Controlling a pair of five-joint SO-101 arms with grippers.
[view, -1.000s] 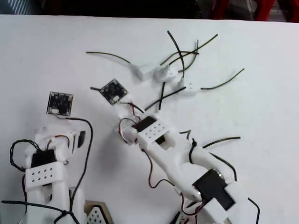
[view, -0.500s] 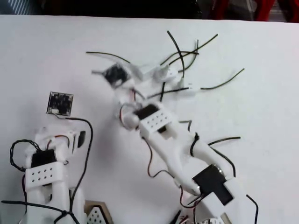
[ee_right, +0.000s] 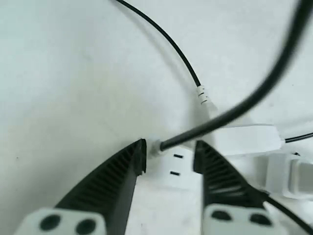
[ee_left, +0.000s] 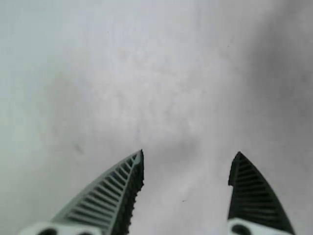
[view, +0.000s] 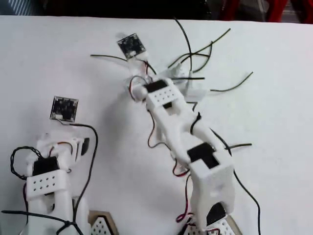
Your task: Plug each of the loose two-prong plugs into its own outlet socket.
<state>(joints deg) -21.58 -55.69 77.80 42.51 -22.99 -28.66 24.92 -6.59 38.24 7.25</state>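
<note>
Two black square camera boards sit on my arms above the white table: one (view: 131,45) near the far edge, the other (view: 64,108) at the left. White two-prong plugs (view: 195,91) with black cords (view: 234,85) lie tangled at the middle far side. My right gripper (view: 138,78) sits among them beneath its camera board. In the right wrist view, my right gripper (ee_right: 168,147) has its fingers apart, either side of a white outlet socket with two slots. My left gripper (ee_left: 188,156) is open over bare table, also at the near left (view: 68,143) in the high view.
More plug bodies (ee_right: 247,139) and a thin cord with a white tip (ee_right: 203,95) lie beside the socket between my right fingers. Loose cords spread across the far right of the table (view: 274,122). The right arm's own red and black wires hang along it.
The right arm has swung away from me toward the far edge. Its black camera board has gone from mid-table to the far edge. The left arm and its camera board stay put.
</note>
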